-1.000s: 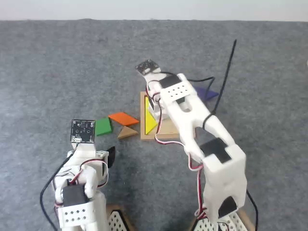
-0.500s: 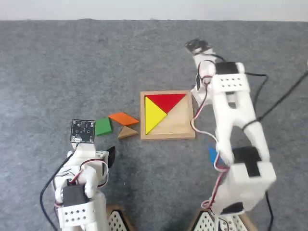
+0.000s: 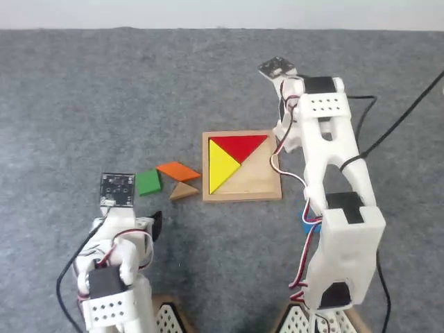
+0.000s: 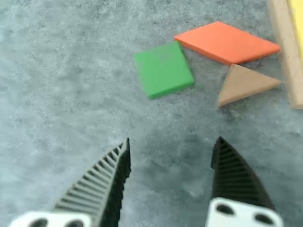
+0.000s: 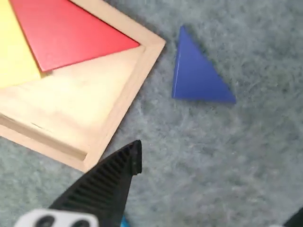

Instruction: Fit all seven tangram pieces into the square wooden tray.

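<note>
Right pincer (image 5: 213,189) wide beside tray (image 5: 123,101) edge

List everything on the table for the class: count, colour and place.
tray: one, plain wood, middle of mat
red triangle: one, red, inside tray
yellow triangle: one, yellow, inside tray, touching red
square: one, green, on mat beside parallelogram
parallelogram: one, orange, between square and tray
small triangle: one, tan, beside tray's edge
blue triangle: one, dark blue, on mat off tray's corner
mat: one, grey, covers table
left gripper: one, black, open above mat near square
right gripper: one, black, open above mat beside tray
</note>
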